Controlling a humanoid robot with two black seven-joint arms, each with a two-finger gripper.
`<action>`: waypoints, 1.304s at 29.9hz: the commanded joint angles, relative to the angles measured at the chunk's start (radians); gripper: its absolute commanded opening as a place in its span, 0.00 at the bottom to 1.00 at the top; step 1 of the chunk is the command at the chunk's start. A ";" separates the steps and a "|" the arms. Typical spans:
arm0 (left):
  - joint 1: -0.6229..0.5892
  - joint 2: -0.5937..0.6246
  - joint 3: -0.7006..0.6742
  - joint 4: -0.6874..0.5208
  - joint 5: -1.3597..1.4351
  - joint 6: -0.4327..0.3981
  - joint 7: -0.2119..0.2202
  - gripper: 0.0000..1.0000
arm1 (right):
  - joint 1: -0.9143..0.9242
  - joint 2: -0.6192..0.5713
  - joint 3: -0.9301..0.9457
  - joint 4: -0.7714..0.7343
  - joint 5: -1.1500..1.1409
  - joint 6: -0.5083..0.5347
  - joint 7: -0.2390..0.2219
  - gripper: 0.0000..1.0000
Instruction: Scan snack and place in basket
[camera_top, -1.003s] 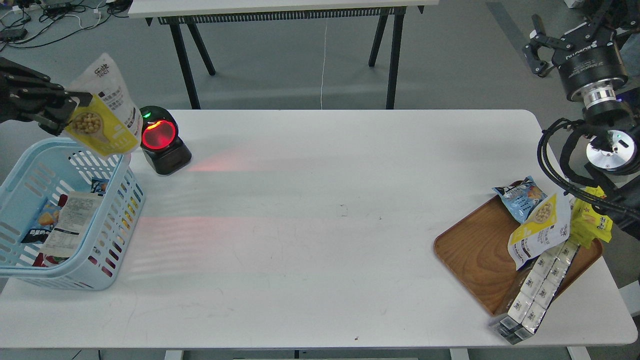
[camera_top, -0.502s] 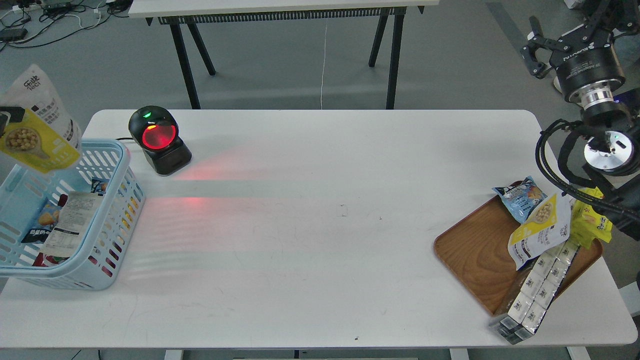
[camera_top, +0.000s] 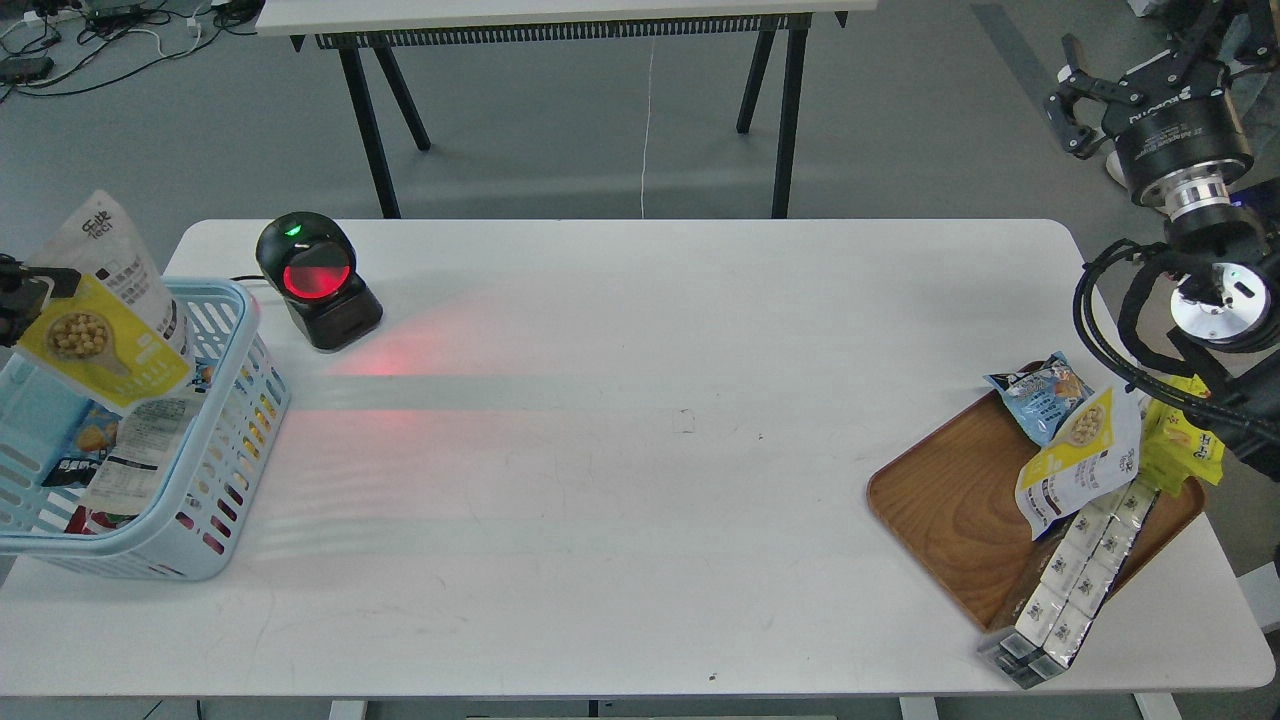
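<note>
The snack (camera_top: 105, 305), a pouch with a silvery-white top and a yellow lower part showing beige balls, hangs tilted over the far left part of the light blue basket (camera_top: 235, 400), its lower edge inside the rim. My left gripper (camera_top: 30, 290) shows only at the view's left edge and is shut on the pouch's left side. My right gripper (camera_top: 1068, 100) is raised off the table at the far right, open and empty.
A black scanner (camera_top: 315, 280) glows red right of the basket. The basket holds several packs. A brown wooden tray (camera_top: 950, 500) at the right holds a similar pouch (camera_top: 1080, 460), a light blue bag (camera_top: 1040, 395), a yellow pack (camera_top: 1185, 445) and white boxes (camera_top: 1075, 575).
My left gripper carried the snack left, away from the scanner, then lowered it toward the basket. The right arm shifted only slightly.
</note>
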 joint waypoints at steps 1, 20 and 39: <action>-0.001 -0.013 -0.001 0.000 -0.003 0.000 0.000 0.35 | 0.000 -0.003 0.000 0.000 0.000 0.000 0.000 0.99; -0.015 -0.454 -0.201 0.492 -1.222 0.000 0.000 1.00 | 0.006 -0.021 0.015 -0.002 0.000 0.000 -0.003 0.99; 0.002 -1.031 -0.333 1.044 -1.796 0.000 0.000 1.00 | -0.005 0.002 0.113 -0.008 0.008 0.000 -0.098 0.99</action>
